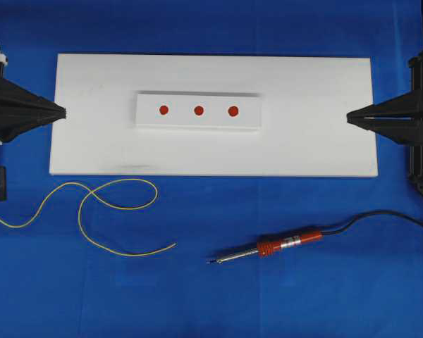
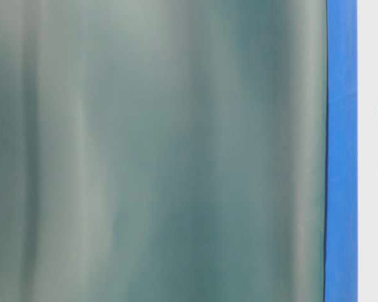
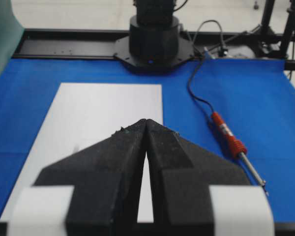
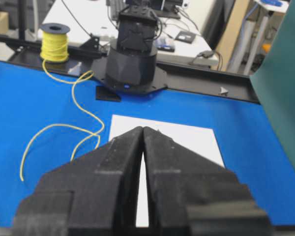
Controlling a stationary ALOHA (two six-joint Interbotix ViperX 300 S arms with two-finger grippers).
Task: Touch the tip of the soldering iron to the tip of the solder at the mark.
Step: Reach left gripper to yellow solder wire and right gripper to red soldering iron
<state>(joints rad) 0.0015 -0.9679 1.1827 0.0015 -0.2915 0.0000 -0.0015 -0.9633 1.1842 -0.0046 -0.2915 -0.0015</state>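
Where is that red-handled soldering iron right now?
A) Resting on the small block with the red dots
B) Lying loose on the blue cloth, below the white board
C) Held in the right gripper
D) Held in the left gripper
B: the soldering iron lies on the blue cloth below the white board, and both grippers are shut on nothing at the board's ends.

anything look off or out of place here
One thing: the table-level view is almost wholly blocked by a blurred green sheet, leaving only a strip of blue cloth and white board. Otherwise all looks tidy: the soldering iron and solder lie flat on the cloth, and both grippers, left and right, are shut and empty.
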